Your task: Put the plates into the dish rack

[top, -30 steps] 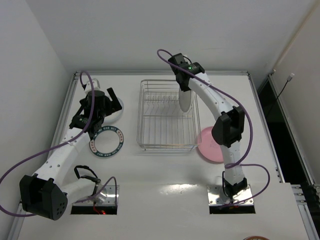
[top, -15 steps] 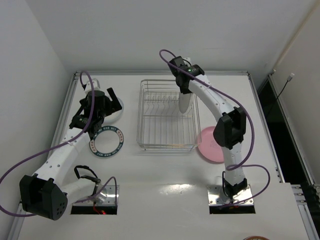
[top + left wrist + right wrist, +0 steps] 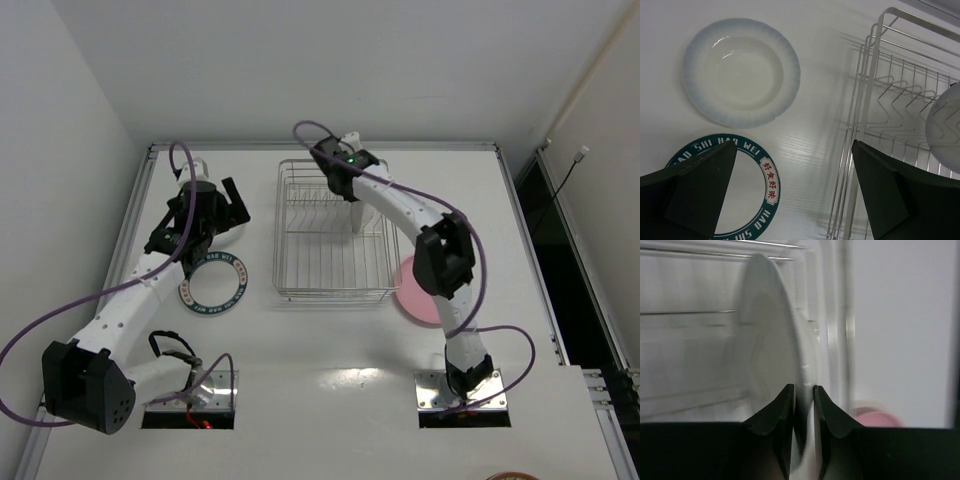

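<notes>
The right arm [image 3: 395,200] arches over the dish rack's [image 3: 279,235] far right part, where a white plate [image 3: 356,213] stands on edge; the near slots lie open from above. A bare strip of worktop [image 3: 260,262] runs between rack and lettered plate [image 3: 213,283]; the arm's elbow overhangs the pink plate [image 3: 408,292].

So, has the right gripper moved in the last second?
Yes. Shut on the white plate, the right gripper has shifted left, from the dish rack's right side toward its middle.

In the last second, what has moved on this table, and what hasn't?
The right end effector, shut on a white plate held on edge, carried it leftwards across the dish rack. The pink plate, the lettered plate and the other white plate lie where they were.
</notes>
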Robot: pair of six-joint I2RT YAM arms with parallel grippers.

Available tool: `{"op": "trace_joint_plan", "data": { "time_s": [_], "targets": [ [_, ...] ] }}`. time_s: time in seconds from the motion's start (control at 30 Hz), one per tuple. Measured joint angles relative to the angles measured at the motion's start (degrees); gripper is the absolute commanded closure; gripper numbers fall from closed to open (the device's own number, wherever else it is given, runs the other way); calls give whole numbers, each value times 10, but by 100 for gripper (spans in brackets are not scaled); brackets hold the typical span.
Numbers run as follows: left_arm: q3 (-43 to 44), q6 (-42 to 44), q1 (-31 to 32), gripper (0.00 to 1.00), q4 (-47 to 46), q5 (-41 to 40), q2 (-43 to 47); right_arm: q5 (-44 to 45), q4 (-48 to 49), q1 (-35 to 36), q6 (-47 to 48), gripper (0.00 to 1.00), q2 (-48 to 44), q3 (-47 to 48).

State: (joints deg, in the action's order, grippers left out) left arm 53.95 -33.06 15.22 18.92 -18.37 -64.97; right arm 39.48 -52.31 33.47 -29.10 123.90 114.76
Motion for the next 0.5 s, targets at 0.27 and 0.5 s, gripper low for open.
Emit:
{"op": "trace_joint_plan", "data": {
  "time_s": [0.27,0.5],
  "targets": [
    [6,0,6,0,1,2,-5,86,13,23,6,100,40,-11],
    [6,0,9,0,1,2,-5,47,21,21,-6,0,30,-20]
  ]
}}
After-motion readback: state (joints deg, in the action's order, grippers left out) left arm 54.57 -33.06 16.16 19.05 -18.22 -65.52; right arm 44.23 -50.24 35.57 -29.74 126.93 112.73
